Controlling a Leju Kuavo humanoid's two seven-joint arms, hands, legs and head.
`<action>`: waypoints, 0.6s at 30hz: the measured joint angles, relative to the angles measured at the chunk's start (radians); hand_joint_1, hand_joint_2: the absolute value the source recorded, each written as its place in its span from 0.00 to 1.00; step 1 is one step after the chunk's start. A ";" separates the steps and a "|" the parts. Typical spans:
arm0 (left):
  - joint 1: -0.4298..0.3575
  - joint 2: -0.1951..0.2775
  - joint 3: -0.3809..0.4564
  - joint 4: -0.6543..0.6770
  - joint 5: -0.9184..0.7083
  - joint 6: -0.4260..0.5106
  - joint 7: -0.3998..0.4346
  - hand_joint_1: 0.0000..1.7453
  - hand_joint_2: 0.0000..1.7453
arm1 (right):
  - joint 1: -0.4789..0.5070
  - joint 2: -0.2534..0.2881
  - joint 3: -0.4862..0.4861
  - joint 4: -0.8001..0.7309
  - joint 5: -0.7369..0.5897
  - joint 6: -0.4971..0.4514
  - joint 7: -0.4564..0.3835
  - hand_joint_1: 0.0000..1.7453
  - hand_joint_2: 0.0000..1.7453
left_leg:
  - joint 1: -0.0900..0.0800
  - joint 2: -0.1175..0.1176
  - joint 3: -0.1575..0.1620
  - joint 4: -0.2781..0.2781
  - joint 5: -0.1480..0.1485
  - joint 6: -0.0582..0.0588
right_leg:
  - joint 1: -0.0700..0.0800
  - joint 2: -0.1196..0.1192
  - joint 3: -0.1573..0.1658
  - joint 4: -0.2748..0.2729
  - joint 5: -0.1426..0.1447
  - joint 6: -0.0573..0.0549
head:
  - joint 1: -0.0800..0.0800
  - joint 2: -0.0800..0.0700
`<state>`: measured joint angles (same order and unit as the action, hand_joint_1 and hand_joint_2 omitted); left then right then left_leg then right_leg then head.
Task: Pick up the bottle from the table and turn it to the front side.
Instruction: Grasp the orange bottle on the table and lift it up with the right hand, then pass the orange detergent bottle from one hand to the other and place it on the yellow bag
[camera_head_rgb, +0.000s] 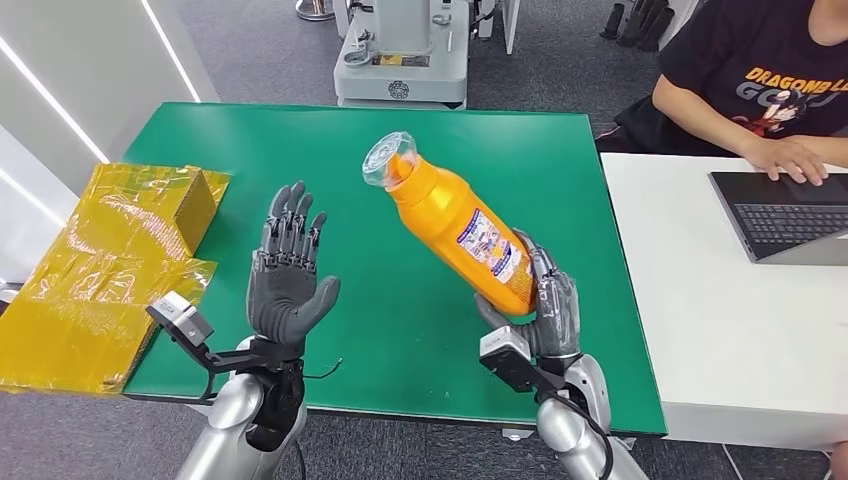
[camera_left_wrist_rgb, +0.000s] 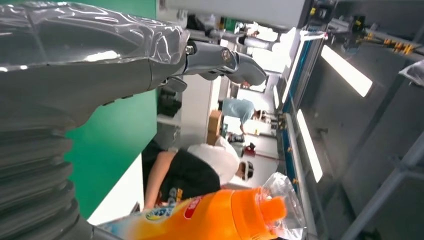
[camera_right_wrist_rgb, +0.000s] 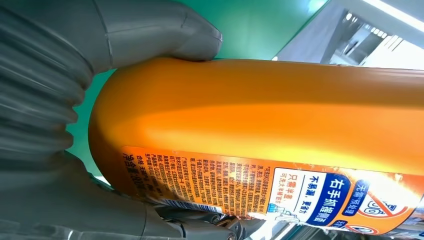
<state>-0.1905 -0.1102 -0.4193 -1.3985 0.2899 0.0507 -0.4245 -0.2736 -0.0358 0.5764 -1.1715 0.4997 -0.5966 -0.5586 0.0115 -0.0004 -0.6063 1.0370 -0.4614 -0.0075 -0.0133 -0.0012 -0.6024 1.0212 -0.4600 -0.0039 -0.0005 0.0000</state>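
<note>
Over green table (camera_head_rgb: 560, 180), right hand (camera_head_rgb: 545, 305) grips tilted bottle (camera_head_rgb: 455, 222); left hand (camera_head_rgb: 288, 272) fingers spread, empty.

Right hand (camera_right_wrist_rgb: 75, 125) grips an orange bottle (camera_right_wrist_rgb: 260, 115), its printed label (camera_right_wrist_rgb: 280, 190) visible, above the green table (camera_right_wrist_rgb: 250, 25).

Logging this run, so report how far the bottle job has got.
Done: the orange bottle is off the green table, gripped near its base by the right hand. In hand: it is tilted, cap toward the open left hand, text label up. Left: judging by that label, probably finishing the turn to the front.
</note>
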 joint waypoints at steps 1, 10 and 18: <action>-0.010 0.000 -0.005 0.010 0.004 -0.008 0.003 0.00 1.00 | -0.001 0.002 0.006 -0.001 -0.001 0.009 0.000 1.00 1.00 | 0.000 0.000 0.000 0.000 0.000 0.000 | 0.000 0.000 0.000 0.000 0.000 0.000 | 0.000 0.000; -0.061 -0.002 -0.029 0.064 0.017 -0.038 0.013 0.00 1.00 | -0.015 0.010 0.058 -0.013 -0.015 0.156 0.033 1.00 1.00 | 0.000 0.000 0.000 0.000 0.000 0.000 | 0.000 0.000 0.000 0.000 0.000 0.000 | 0.000 0.000; -0.074 -0.002 -0.034 0.077 0.017 -0.039 0.014 0.00 1.00 | -0.039 0.014 0.081 -0.003 -0.021 0.273 0.070 1.00 1.00 | 0.000 0.000 0.000 0.000 0.000 0.000 | 0.000 0.000 0.000 0.000 0.000 0.000 | 0.000 0.000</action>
<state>-0.2643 -0.1118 -0.4536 -1.3211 0.3067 0.0120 -0.4108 -0.3128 -0.0215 0.6570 -1.1741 0.4788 -0.3237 -0.4889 0.0115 -0.0003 -0.6065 1.0370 -0.4614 -0.0075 -0.0133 -0.0012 -0.6025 1.0212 -0.4600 -0.0039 -0.0005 0.0000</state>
